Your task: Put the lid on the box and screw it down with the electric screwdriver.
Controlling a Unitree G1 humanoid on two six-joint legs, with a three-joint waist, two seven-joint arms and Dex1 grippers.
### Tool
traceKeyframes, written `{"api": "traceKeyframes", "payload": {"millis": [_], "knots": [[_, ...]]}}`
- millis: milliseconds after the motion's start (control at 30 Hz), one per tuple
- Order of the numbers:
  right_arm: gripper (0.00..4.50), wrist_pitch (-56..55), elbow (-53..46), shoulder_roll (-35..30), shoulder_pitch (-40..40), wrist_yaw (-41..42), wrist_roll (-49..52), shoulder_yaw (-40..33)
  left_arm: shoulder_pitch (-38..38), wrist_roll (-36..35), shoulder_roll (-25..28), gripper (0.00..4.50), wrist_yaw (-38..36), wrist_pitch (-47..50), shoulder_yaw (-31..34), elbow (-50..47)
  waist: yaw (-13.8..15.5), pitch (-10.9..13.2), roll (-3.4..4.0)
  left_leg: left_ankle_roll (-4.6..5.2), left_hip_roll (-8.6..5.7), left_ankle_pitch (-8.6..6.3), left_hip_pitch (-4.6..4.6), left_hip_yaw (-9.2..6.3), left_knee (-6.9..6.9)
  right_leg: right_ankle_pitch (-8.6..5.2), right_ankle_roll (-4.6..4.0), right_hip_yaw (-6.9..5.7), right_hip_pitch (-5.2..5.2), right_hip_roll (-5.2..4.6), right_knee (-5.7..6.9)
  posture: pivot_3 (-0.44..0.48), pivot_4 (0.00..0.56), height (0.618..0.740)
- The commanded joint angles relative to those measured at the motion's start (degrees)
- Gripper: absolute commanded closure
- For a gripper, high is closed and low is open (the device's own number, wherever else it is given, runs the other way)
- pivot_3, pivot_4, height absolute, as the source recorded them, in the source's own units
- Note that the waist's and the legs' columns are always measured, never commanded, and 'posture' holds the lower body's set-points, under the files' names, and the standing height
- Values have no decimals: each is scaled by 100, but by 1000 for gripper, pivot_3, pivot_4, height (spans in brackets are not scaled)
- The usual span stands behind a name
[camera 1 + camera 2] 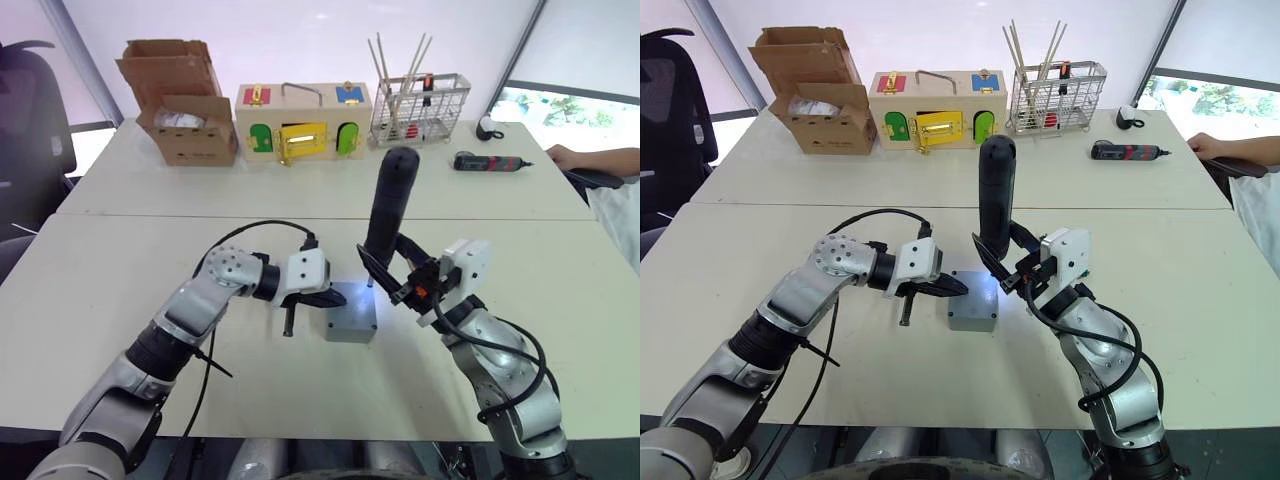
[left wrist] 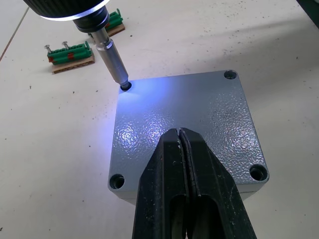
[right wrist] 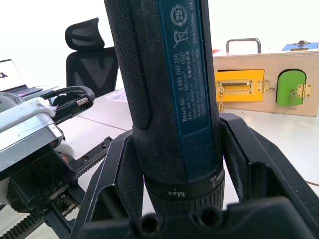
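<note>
While its closed, empty left fingers (image 2: 185, 164) press the lid (image 2: 199, 119), the robot steadies the box (image 1: 350, 328). Right fingers (image 1: 392, 277) clamp the upright electric screwdriver (image 1: 388, 205), bit in a corner hole.

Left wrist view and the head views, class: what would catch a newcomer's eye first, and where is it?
The electric screwdriver stands upright in the right tool, its bit set in a corner hole of the lid, which glows under the tip light. The left tool, fingers shut, presses on the lid from the opposite side, mid-table. Behind stands a wooden box with coloured doors.

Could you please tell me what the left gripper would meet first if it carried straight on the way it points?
Probably the flat grey plastic lid: the left gripper, fingers shut, sits low over it.
</note>
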Motion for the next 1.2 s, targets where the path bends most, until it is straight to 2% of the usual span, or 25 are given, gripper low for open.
{"api": "traceKeyframes", "payload": {"millis": [33,367,500,600,733,833,967,1067,1133,1200], "knots": [[2561,339,730,-94,221,-46,-273,138,107,191,43,4500,-24,121,-184,160,18,1,1,0,0,-1,-1,0,-1,-2,-4,0,0,0,-2,0,150,740],[2561,378,608,-25,93,-106,-175,53,165,93,-1,4500,-81,245,-175,51,91,18,14,7,0,-5,-15,1,-8,-3,-8,0,-6,-4,-18,0,150,740],[2561,403,235,-93,-149,-79,-54,-113,221,60,-28,4500,-2,222,-77,84,89,37,29,8,0,-6,-16,2,-8,-4,-9,0,-6,-5,-19,0,150,740],[2561,695,-229,-228,-436,-57,283,-397,303,-111,60,4500,-99,318,63,41,91,64,51,8,0,-5,-28,2,-7,-3,-10,0,-16,-8,-19,0,150,740],[2561,1363,-767,-548,-938,-76,902,-886,330,-411,117,4500,-194,478,277,-9,84,97,64,-2,-1,3,-126,2,8,17,2,-4,-96,-6,-5,0,150,740],[2561,1890,-892,-697,-1638,-260,1546,-1363,220,-703,-4,4500,-138,617,565,129,85,160,83,-5,-1,6,-143,1,13,18,3,-10,-111,-5,1,0,150,740],[2561,2488,-691,-751,-2283,-462,2300,-1836,-7,-1280,-222,4500,-76,984,1094,384,77,189,75,-12,-3,12,-188,-1,23,23,1,-13,-158,-2,19,0,150,740],[2561,3268,-127,-839,-3039,-1005,3461,-2588,-184,-1794,-221,4500,-100,1347,1602,393,56,232,61,-47,-3,33,-224,3,24,22,3,-10,-225,0,76,0,150,740],[2561,4209,424,-1334,-3495,-1389,3738,-2911,-317,-1850,-200,4500,-39,1394,1777,547,31,246,72,-79,-2,54,-273,2,37,22,3,-10,-277,3,99,0,150,740],[2561,4807,1033,-1885,-3843,-1376,3670,-2871,-477,-1668,-223,4500,113,1241,1803,886,62,249,70,-80,-2,68,-301,2,52,23,2,-14,-305,2,116,0,150,740]]}}
